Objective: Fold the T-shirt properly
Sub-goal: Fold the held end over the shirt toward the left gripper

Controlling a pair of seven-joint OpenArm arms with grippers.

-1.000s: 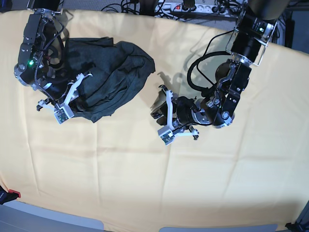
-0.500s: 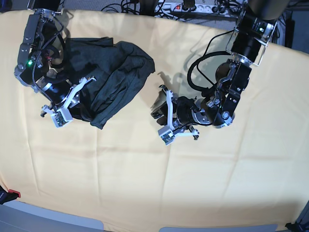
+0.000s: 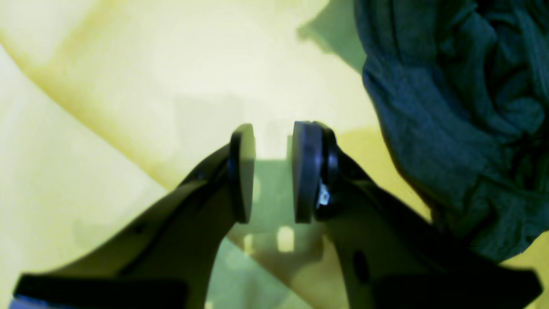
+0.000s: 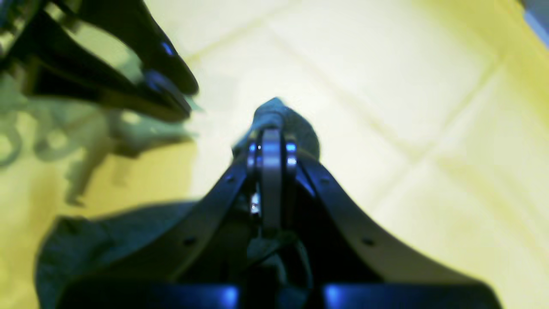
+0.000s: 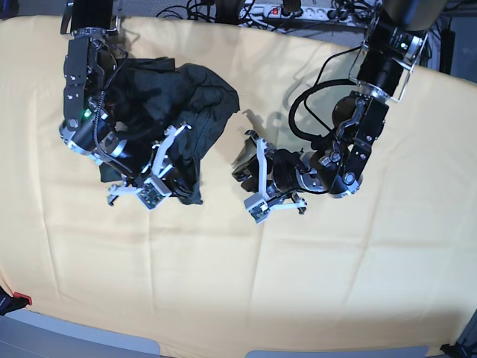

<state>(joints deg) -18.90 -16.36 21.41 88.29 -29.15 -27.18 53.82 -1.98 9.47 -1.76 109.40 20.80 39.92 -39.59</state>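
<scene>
the right tool (image 4: 271, 141) is pinched tight on a fold of the t-shirt (image 5: 168, 104). in the right wrist view a small dark bit of cloth pokes out past its tips, and more dark cloth sits low behind it. that view is blurry, so how much cloth sits between the tips is hard to make out. in the base view the right tool (image 5: 153, 186) is at the lower edge of the shirt, and the cloth hangs down just beside it.

the left tool (image 3: 272, 171) has a small gap between its two flat pads (image 3: 242, 171). only the yellow cloth (image 3: 128, 86) shows in the gap, so it holds nothing. its lower part is cut off by the bottom of the picture. the shirt is off to its side, near but not touching.

the right arm (image 5: 89, 97) comes down from the top corner of the base view and bends over the shirt, so it hides part of it. the left arm (image 5: 380, 67) comes down from the other top corner, bends at the elbow and points its tool (image 5: 257, 183) low and sideways toward the shirt.

the shirt lies bunched in a dark heap on the yellow cloth over the tabletop, up near the far edge. its sleeves and hems are lost in the wrinkles. some cables (image 5: 223, 9) lie past the far edge.
</scene>
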